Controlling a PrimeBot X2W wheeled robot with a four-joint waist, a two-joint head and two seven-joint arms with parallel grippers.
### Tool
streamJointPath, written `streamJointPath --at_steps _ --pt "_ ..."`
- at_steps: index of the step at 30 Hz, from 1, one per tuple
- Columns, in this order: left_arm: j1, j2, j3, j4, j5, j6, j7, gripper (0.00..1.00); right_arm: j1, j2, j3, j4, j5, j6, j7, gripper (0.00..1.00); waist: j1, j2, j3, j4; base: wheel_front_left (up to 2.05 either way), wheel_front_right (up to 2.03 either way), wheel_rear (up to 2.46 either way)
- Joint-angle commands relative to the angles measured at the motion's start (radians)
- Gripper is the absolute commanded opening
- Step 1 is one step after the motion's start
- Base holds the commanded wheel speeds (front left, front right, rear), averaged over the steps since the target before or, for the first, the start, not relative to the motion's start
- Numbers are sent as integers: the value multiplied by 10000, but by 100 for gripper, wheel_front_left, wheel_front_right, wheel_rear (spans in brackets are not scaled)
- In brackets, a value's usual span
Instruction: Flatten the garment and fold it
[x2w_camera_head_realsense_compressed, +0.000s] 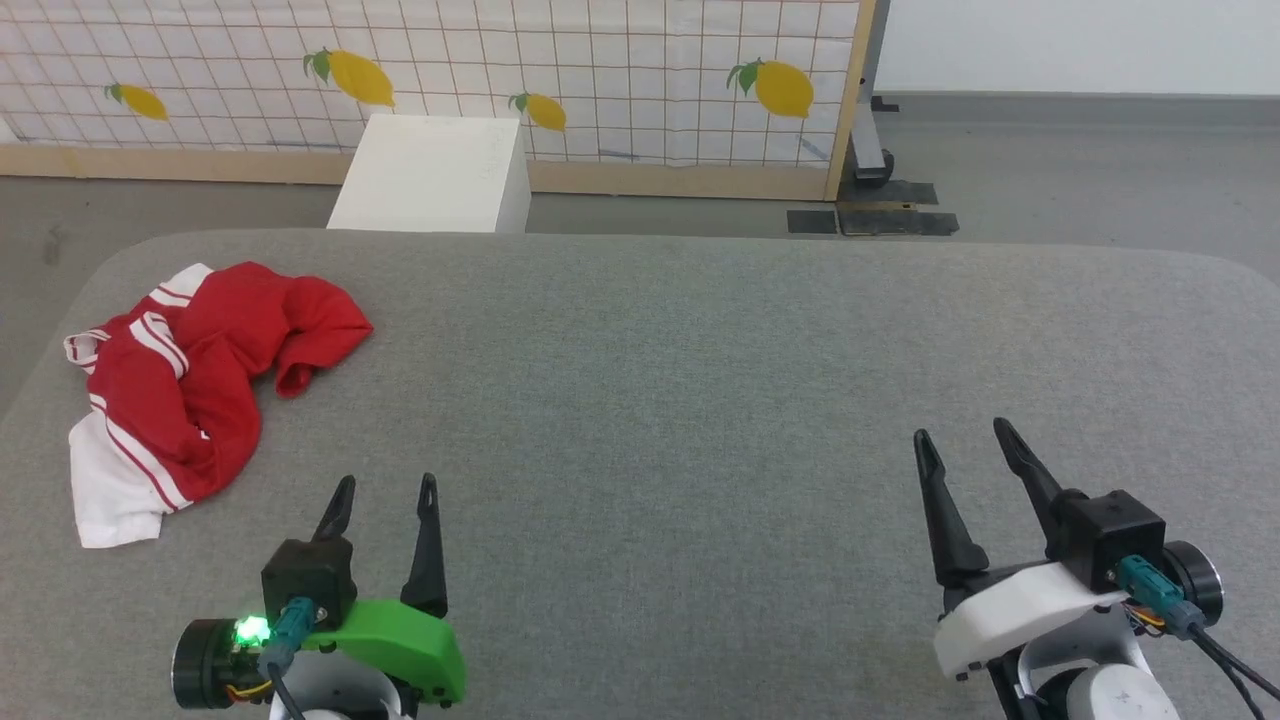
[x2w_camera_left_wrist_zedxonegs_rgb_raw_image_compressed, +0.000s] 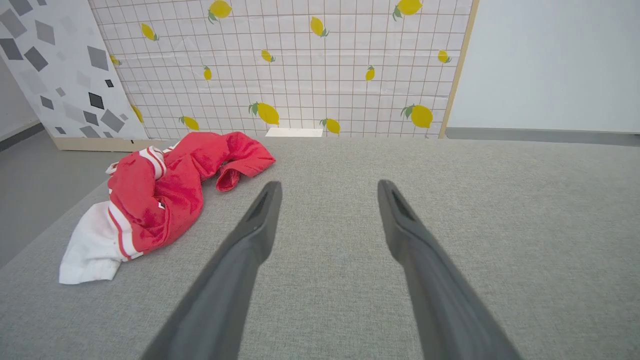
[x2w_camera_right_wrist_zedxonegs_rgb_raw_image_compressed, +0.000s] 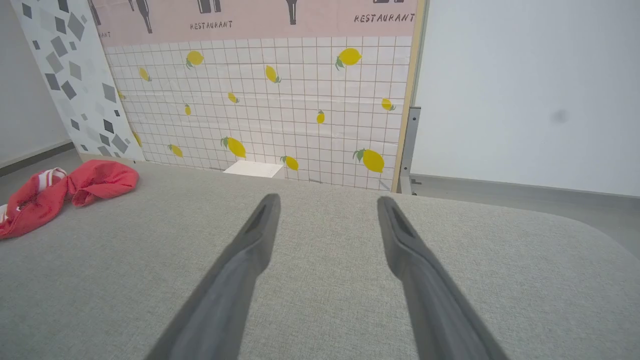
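Head view gives us the grey fabric-covered tabletop (x2w_camera_head_realsense_compressed: 650, 400) with the garment (x2w_camera_head_realsense_compressed: 190, 380) lying in a crumpled heap on its left side, close to the left edge. We see it as a red jersey T-shirt, bunched and folded over itself. A white sleeve with red-and-white striped trim lies at its near end, and more striped trim shows at its far left.

Our left gripper (x2w_camera_head_realsense_compressed: 388, 480) is near the front edge, to the right of the heap and nearer than it. Its fingers are spread, holding nothing, and clear of the cloth. Our right gripper (x2w_camera_head_realsense_compressed: 960, 430) is well apart on the right side, likewise released, with bare tabletop between the two.

Left wrist view puts the garment (x2w_camera_left_wrist_zedxonegs_rgb_raw_image_compressed: 160, 195) to the left of the parted left gripper (x2w_camera_left_wrist_zedxonegs_rgb_raw_image_compressed: 328, 184). Right wrist view shows the garment (x2w_camera_right_wrist_zedxonegs_rgb_raw_image_compressed: 35, 200) far off to the left of the right gripper (x2w_camera_right_wrist_zedxonegs_rgb_raw_image_compressed: 328, 198).

Beyond the far edge stand a white block (x2w_camera_head_realsense_compressed: 430, 175) on the grey floor (x2w_camera_head_realsense_compressed: 1050, 170) and a lemon-print tiled partition (x2w_camera_head_realsense_compressed: 600, 60) behind it.
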Motion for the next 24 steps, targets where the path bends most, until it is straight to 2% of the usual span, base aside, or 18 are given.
streamJointPath --at_steps 1,15,24 --pt "-69 -13 -21 29 -144 70 -112 100 -91 -2 40 39 88 26 -115 100 -2 0 2 22 0 0 0" --pt "-82 -18 -119 111 -319 144 -399 100 -82 -3 250 208 225 34 -404 100 -2 0 -2 81 0 0 0" --pt "-107 -20 -166 177 -405 218 -585 100 -57 -3 416 211 222 39 -591 100 -2 0 -9 619 0 0 0"
